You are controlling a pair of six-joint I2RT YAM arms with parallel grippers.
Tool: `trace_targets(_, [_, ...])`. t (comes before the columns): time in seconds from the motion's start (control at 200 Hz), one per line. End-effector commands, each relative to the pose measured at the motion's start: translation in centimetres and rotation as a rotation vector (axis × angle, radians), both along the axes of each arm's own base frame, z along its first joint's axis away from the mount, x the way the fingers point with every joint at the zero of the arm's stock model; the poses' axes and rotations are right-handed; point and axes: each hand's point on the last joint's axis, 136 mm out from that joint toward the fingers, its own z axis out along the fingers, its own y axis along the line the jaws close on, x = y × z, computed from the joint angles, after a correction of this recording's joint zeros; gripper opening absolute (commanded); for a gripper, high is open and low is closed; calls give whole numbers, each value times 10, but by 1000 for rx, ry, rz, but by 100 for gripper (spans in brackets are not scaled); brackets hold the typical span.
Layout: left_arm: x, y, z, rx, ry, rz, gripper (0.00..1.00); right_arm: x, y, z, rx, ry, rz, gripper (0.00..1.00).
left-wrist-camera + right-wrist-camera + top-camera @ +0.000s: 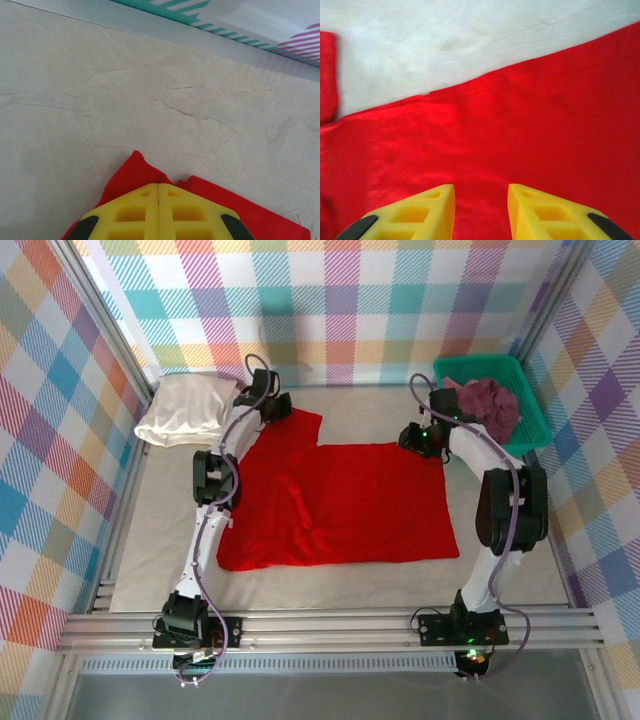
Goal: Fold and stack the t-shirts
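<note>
1. Table [520, 560]: pale, marbled, plaid walls around it.
2. Red t-shirt [350, 500]: spread flat across the table centre, one sleeve reaching toward the far left.
3. Green mesh basket [535, 425]: far right corner.
4. Cream-white t-shirt [185, 410]: bundled at the far left, just beside the red sleeve.
5. Maroon-purple t-shirt [485, 400]: crumpled inside the basket.
6. Left gripper [158, 186]: yellow fingers pressed together, clamped on the tip of the red sleeve. The left wrist view shows the cloth poking out past the tips onto bare table; the top view hides this pinch under the wrist.
7. Right gripper [481, 192]: fingers apart, low over the red shirt near its far right edge, holding nothing. Contact with the cloth cannot be told.
</note>
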Motion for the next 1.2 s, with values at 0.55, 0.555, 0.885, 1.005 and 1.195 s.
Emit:
trace_targets(0.55, [-6, 25, 108, 139, -134, 26, 0, 57, -74, -46, -405, 157, -170, 41])
trace_targets(0.555, [-6, 26, 107, 142, -132, 30, 0, 57, -73, -46, -403, 157, -170, 41])
trace_targets(0.885, [-14, 35, 84, 150, -67, 13, 0, 67, -85, -55, -457, 175, -201, 46])
trace_targets(1.005, [-21, 36, 83, 151, -58, 7, 0, 68, -86, -63, -464, 206, -215, 47])
trace_targets(1.195, [-36, 46, 87, 164, -87, 31, 0, 69, -74, -74, -386, 264, -219, 53])
